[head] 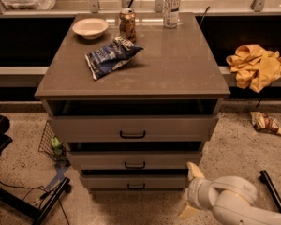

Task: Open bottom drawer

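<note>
The bottom drawer (107, 181) is the lowest of three grey-brown fronts on the cabinet, and it has a small black bar handle (136, 186). It sits only slightly forward, with a dark gap above it. My gripper (190, 191) hangs low to the right of this drawer, near its right end and just off the cabinet's corner. Its two yellowish fingers (194, 171) are spread one above the other, open, with nothing between them. The white arm (234, 203) reaches in from the lower right.
On the cabinet top (178, 64) are a white bowl (90, 27), a can (127, 25), a blue chip bag (110, 56) and a bottle (172, 0). A yellow cloth (256, 65) lies on a ledge at right. A wrapper (266, 123) lies on the floor, and a black stand and cables (42, 203) are at left.
</note>
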Robot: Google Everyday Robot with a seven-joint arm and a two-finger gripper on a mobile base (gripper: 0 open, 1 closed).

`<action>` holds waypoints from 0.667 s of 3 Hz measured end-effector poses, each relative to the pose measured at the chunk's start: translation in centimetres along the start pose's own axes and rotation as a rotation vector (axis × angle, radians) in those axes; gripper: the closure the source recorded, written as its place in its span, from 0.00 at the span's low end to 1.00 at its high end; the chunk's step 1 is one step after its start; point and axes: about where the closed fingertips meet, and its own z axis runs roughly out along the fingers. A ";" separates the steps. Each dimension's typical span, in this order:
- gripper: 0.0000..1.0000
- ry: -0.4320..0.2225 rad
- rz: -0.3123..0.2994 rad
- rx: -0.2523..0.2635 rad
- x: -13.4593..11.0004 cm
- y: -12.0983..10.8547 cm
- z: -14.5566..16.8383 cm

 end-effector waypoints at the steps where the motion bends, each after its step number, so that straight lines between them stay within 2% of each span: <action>1: 0.00 -0.005 0.124 -0.096 -1.9 7.3 5.3; 2: 0.00 0.025 0.099 -0.168 -3.3 13.3 9.9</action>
